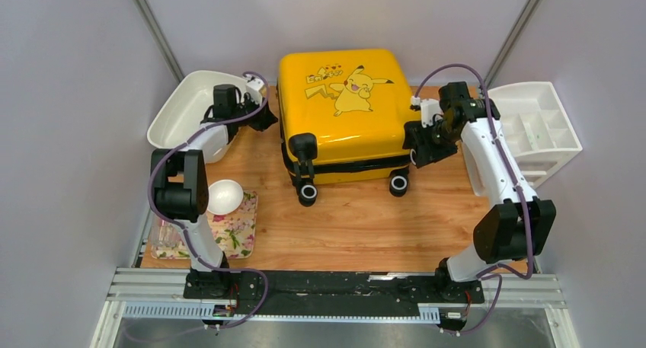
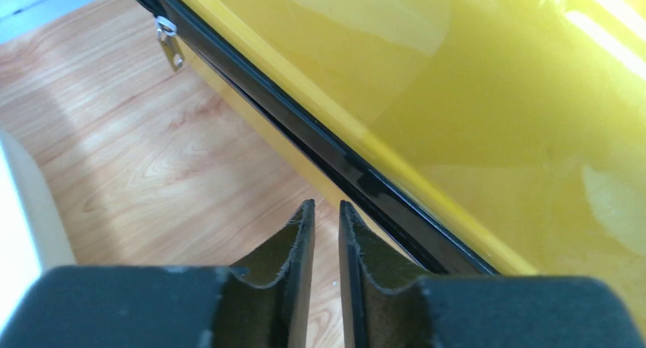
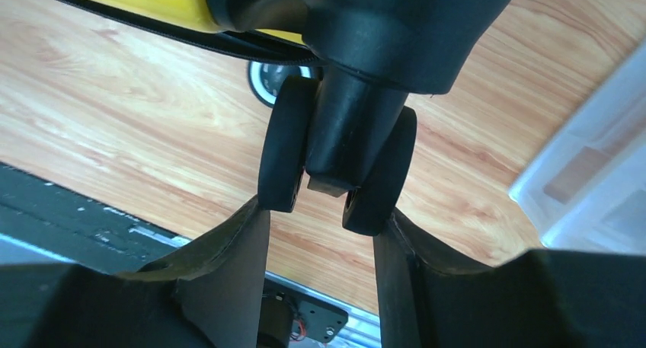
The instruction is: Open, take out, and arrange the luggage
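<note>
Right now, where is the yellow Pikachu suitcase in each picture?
Top external: upper middle; the suitcase lies flat on the wooden tabletop.
Left wrist: its yellow shell and black zipper trim fill the upper right.
Right wrist: only a yellow sliver at top left, plus black wheels in the middle, between the right gripper fingers.
Shared landmark: the wooden tabletop shows in all three.

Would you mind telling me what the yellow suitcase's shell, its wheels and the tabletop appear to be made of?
The suitcase shell looks like hard glossy plastic: sharp light reflections. Its wheels seem matte black rubber or plastic; I can't tell which. The tabletop shows wood grain, solid wood or laminate.
</note>
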`<state>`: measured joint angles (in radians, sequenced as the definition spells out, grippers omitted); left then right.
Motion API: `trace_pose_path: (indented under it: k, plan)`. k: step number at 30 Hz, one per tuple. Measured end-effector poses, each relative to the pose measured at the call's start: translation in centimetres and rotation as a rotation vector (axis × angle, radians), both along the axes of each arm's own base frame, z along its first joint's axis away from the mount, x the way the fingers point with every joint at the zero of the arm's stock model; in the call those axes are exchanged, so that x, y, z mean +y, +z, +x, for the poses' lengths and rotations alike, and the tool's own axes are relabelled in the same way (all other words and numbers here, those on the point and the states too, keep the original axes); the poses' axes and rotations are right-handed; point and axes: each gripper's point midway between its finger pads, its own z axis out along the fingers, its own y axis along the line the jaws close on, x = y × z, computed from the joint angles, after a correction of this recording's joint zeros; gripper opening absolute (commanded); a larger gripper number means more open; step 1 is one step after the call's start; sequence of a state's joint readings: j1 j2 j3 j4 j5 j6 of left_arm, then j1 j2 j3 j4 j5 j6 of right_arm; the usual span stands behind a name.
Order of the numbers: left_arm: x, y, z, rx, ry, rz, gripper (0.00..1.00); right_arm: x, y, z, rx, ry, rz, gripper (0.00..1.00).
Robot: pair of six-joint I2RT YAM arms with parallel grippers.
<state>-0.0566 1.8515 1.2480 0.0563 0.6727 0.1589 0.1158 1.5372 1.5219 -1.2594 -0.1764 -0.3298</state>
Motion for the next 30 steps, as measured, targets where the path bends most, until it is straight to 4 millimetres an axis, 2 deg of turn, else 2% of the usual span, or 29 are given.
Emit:
trace_pose_path:
  k: [2, 3, 5, 9, 12, 14, 18, 19, 22, 24, 26, 30]
  plan:
    - [0.2, 0.9, 0.4, 0.011, 0.027, -0.004, 0.52, 0.3, 0.7, -0.2, 0.003, 0.01, 0.049, 0.71]
    - [0.4, 1.3, 0.4, 0.019, 0.043, -0.005, 0.52, 0.2, 1.2, -0.2, -0.001, 0.007, 0.069, 0.72]
    - [0.9, 1.7, -0.3, 0.052, 0.08, 0.0, 0.55, 0.2, 3.4, 0.6, -0.055, 0.002, 0.139, 0.72]
    - [1.7, 2.6, -1.8, 0.09, 0.142, 0.006, 0.56, -1.2, 7.8, 4.2, -0.296, -0.03, 0.154, 0.73]
    - [1.9, 2.8, -2.7, 0.105, 0.163, -0.001, 0.56, -2.2, 9.0, 6.5, -0.396, -0.067, 0.132, 0.72]
    - [2.1, 2.2, -3.2, 0.13, 0.185, -0.006, 0.55, -3.1, 8.8, 8.9, -0.439, -0.117, 0.097, 0.69]
    - [2.7, 1.3, -3.2, 0.166, 0.248, -0.008, 0.46, -5.4, 6.1, 14.0, -0.473, -0.227, 0.001, 0.57]
    - [2.8, 1.2, -3.0, 0.168, 0.263, -0.007, 0.44, -6.0, 4.9, 15.2, -0.463, -0.249, -0.021, 0.52]
    - [2.8, 1.0, -1.6, 0.174, 0.288, -0.004, 0.43, -6.6, 0.9, 17.8, -0.414, -0.278, -0.044, 0.48]
    - [2.4, 0.8, -0.1, 0.172, 0.289, -0.004, 0.43, -6.4, -1.8, 18.5, -0.36, -0.273, -0.035, 0.48]
    - [1.7, 0.3, 1.0, 0.172, 0.279, -0.005, 0.43, -5.7, -3.7, 18.5, -0.321, -0.25, -0.006, 0.49]
    - [-1.0, -0.4, 3.3, 0.166, 0.223, 0.001, 0.41, -4.6, -6.5, 16.7, -0.27, -0.186, 0.075, 0.49]
